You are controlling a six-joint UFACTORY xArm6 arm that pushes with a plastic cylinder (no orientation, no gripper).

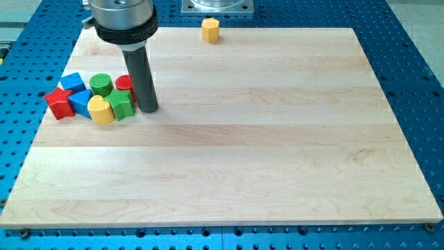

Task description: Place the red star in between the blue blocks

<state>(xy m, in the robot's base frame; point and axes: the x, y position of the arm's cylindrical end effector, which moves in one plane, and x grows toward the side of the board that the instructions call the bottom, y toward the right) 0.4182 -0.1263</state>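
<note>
The red star (60,103) lies at the left end of a tight cluster near the board's left edge. One blue block (73,81) sits just above and to its right, a second blue block (83,101) directly to its right. A green cylinder (101,85), a yellow heart-shaped block (101,110), a green star-like block (121,105) and a red cylinder (125,85) complete the cluster. My tip (148,108) stands at the cluster's right side, next to the green star-like block and partly hiding the red cylinder.
A yellow hexagonal block (210,30) stands alone at the top edge of the wooden board (277,139). Blue perforated table (416,83) surrounds the board. A metal mount plate (218,6) is at the view's top.
</note>
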